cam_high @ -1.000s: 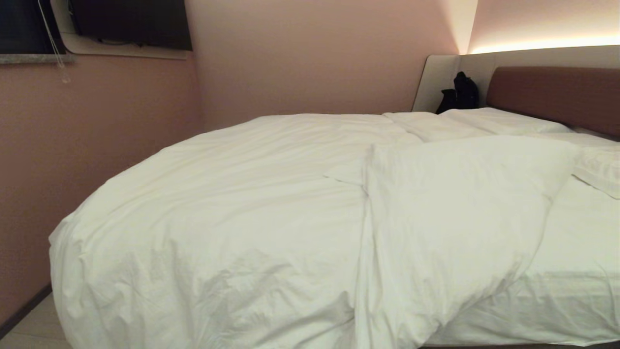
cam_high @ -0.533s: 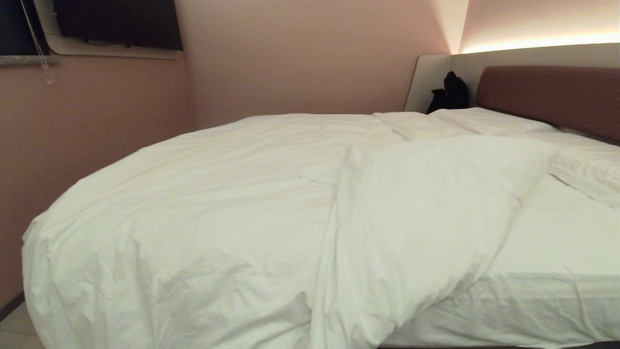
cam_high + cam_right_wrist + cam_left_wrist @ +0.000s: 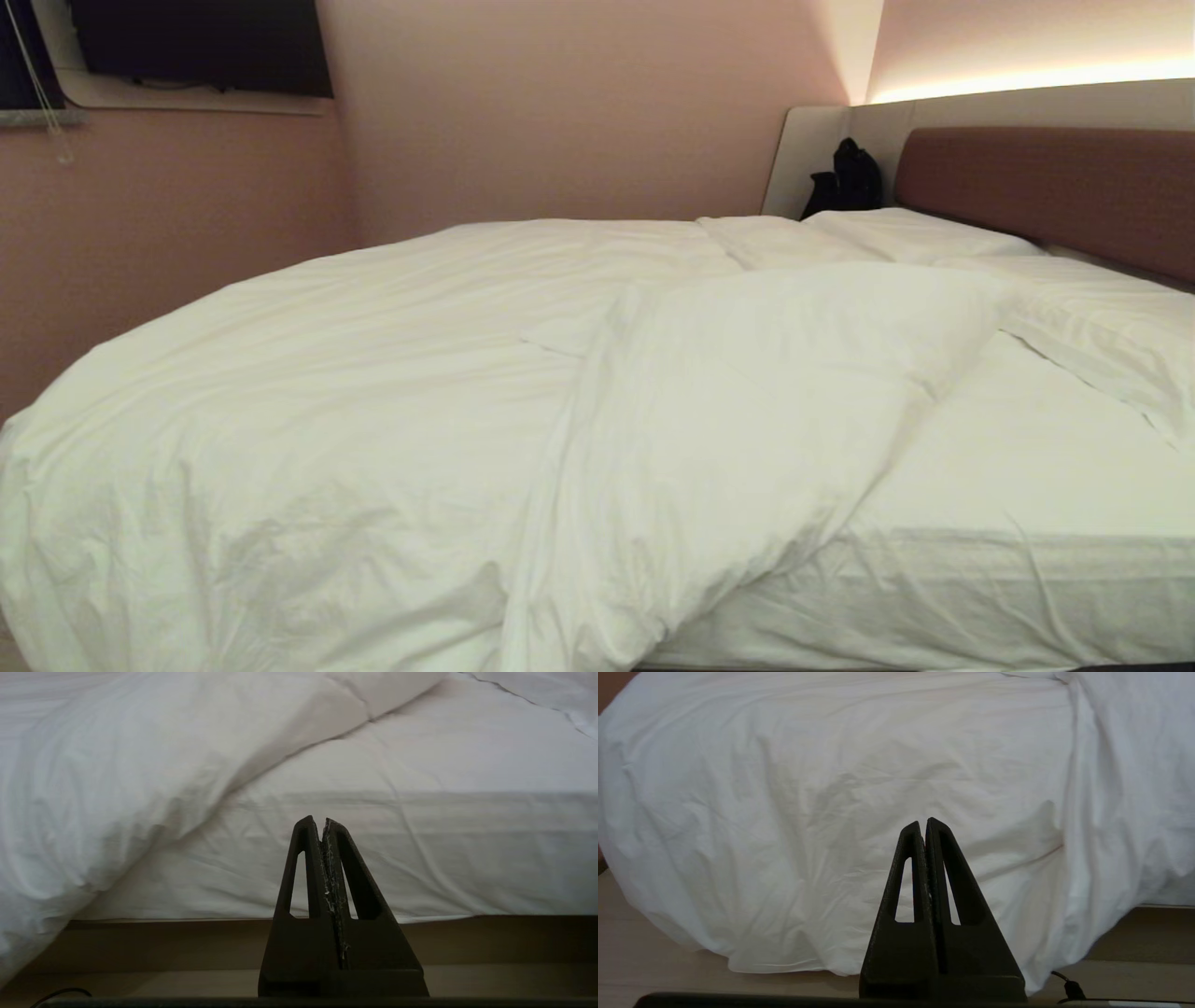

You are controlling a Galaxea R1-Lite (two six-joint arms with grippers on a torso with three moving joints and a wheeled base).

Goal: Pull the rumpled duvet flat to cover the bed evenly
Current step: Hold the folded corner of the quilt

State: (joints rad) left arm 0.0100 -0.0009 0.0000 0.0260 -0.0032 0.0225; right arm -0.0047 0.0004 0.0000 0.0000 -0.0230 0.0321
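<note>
Left gripper (image 3: 923, 826) low at bedside, fingers pressed together, empty; draped duvet (image 3: 840, 788) straight ahead, apart. Right gripper (image 3: 317, 823) likewise closed, empty, facing bare mattress side; duvet's slanted edge off toward left arm. Duvet bunched on bed (image 3: 1027, 579) left half, fold running toward headboard (image 3: 1046, 187). Left arm looks nearer.

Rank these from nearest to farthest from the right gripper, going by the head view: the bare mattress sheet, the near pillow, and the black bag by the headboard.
The right gripper itself shows only in its wrist view, shut.
1. Bare mattress sheet, front right.
2. Near pillow, right, further up.
3. Black bag, far corner by the headboard.
</note>
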